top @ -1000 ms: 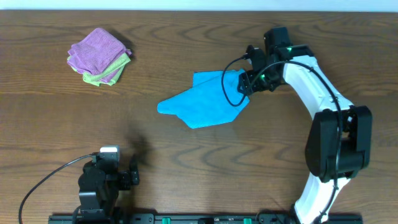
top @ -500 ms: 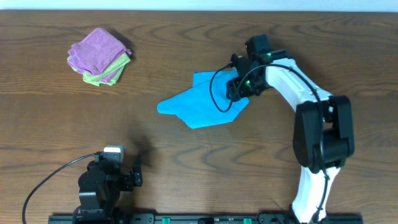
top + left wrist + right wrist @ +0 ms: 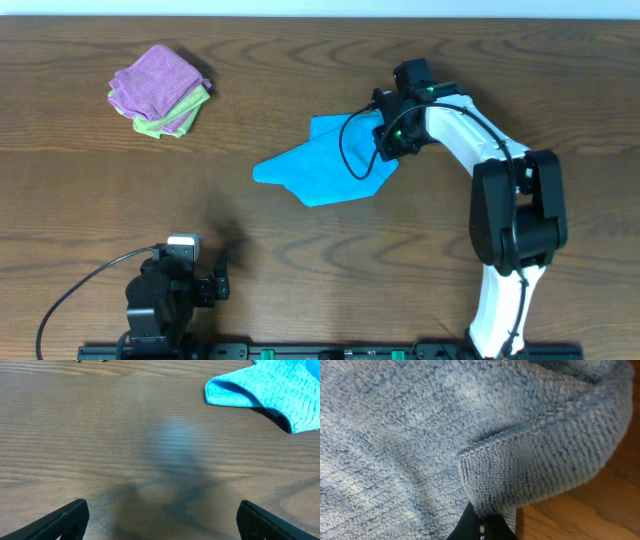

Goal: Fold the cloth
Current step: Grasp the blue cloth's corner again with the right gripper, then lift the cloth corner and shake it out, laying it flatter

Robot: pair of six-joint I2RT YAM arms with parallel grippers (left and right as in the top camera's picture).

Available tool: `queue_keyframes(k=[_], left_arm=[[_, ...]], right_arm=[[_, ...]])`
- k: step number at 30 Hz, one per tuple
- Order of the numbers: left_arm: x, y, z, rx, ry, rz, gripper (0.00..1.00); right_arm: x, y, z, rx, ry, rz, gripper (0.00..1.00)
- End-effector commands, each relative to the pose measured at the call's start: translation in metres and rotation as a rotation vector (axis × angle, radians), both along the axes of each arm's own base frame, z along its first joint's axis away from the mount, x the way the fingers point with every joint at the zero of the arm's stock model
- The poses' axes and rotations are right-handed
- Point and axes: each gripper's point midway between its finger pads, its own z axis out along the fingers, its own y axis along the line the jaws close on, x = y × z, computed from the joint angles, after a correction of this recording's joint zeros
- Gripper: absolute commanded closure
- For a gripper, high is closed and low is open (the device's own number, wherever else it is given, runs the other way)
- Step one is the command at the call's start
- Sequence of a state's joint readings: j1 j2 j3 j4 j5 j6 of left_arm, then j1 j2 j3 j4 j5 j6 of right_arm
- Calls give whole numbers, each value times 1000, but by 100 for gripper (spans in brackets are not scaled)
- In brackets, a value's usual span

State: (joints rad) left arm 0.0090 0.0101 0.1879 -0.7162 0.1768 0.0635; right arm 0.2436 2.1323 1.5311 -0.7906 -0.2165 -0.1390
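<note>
Since my right jaws are down at the right-hand edge of the bright sky-blue soft fabric cloth (image 3: 325, 168), the right wrist view is pretty much wall-to-wall blue terry. They're clenched together, and a doubled-over hem of the cloth runs straight into their dark tips, so I read that as grasping the cloth by that edge. The cloth lies rumpled on the brown wooden table (image 3: 300, 250) and spreads out to the left of the right jaws. It has a pointed flap at its far left end, and one corner pokes toward the far side of the table. My white right arm (image 3: 480, 130) curves in from the near right. My left jaws are released and spread wide, hovering low over the table. The cloth's rolled left tip sits ahead of them and off to the right, well apart. Way off to the far left of both jaws there's a folded purple cloth (image 3: 152, 75) stacked on a folded light green cloth (image 3: 165, 125).
</note>
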Motion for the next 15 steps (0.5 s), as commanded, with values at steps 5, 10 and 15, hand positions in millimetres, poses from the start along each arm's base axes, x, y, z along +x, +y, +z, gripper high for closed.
queue_keyframes(k=[5, 10, 15], left_arm=[[0, -2, 0, -2, -4, -11, 5], [0, -2, 0, -2, -5, -12, 5], [0, -2, 0, -2, -5, -11, 5]], right_arm=[[21, 12, 73, 30, -177, 20, 99], [28, 40, 148, 90, -359, 88, 99], [37, 58, 214, 123, -532, 114, 99]])
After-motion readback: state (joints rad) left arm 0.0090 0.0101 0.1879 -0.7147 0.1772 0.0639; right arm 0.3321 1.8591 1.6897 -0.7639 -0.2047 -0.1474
